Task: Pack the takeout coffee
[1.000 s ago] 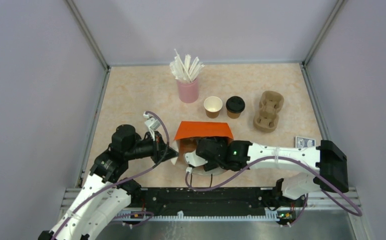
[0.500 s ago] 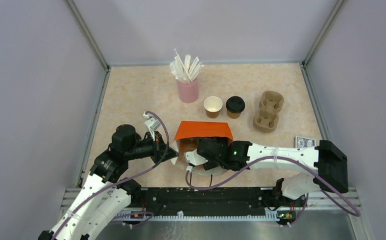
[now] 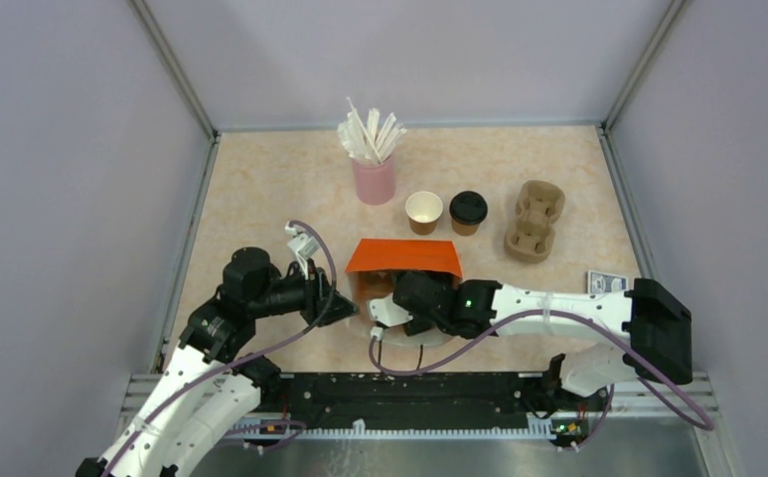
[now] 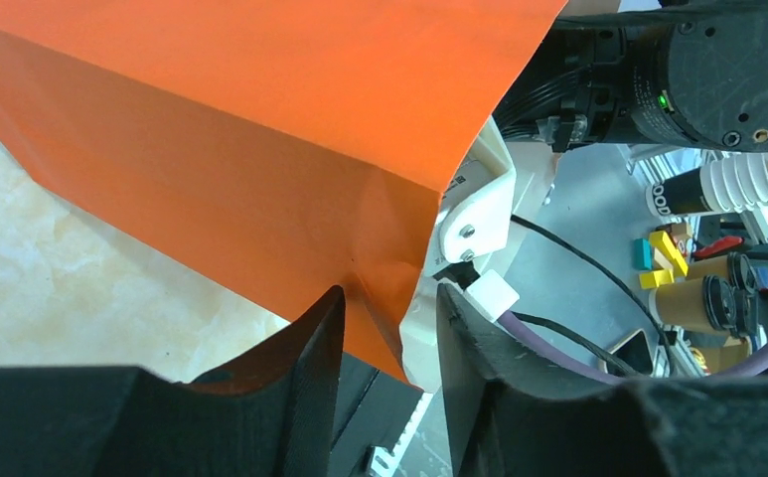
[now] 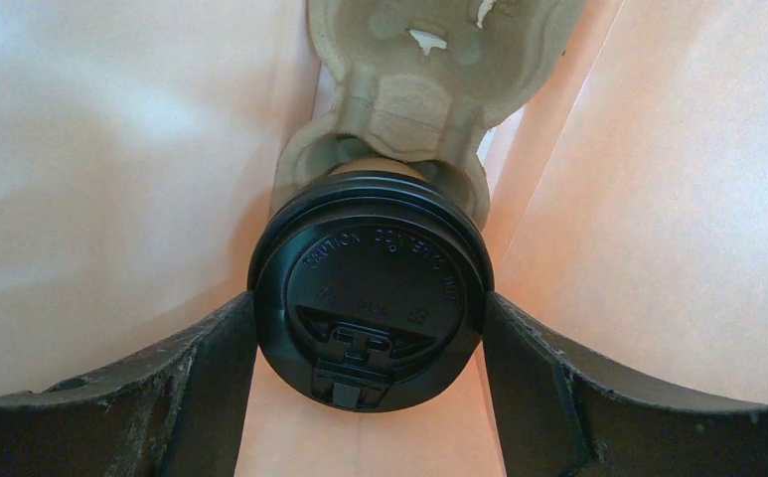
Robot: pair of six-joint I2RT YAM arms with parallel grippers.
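Left end effector [image 4: 389,333] sits at the lower middle of the left wrist view with its two black fingers apart. The creased edge of the orange paper bag [image 4: 211,149] runs between them, and we cannot see either finger pressing on it. In the overhead view that bag lies at the centre of the desk [image 3: 260,199], its mouth turned toward the arms.

Just right of it, the right end effector [image 5: 370,323] reaches inside the bag and is clamped on a small brown paper cup with a round black plastic lid [image 5: 370,278], both fingers touching the lid's rim. The cup appears seated in the near pocket of a tan moulded-pulp carrier [image 5: 429,60], which lies inside the bag at the top of the right wrist view.

Across the upper middle of the overhead view, behind the bag, stand a pink cup of white straws [image 3: 374,179], an open brown paper cup with a white inside [image 3: 423,211], a second lidded brown cup [image 3: 468,211] and a second tan pulp carrier [image 3: 535,220].

We judge the step in hand to be seating the first coffee in the bag. Next, the right fingers should part and back straight out of the mouth without tipping the cup or dragging the bag's wall. With the left fingers apart, the mouth may sag, so we would watch that edge.
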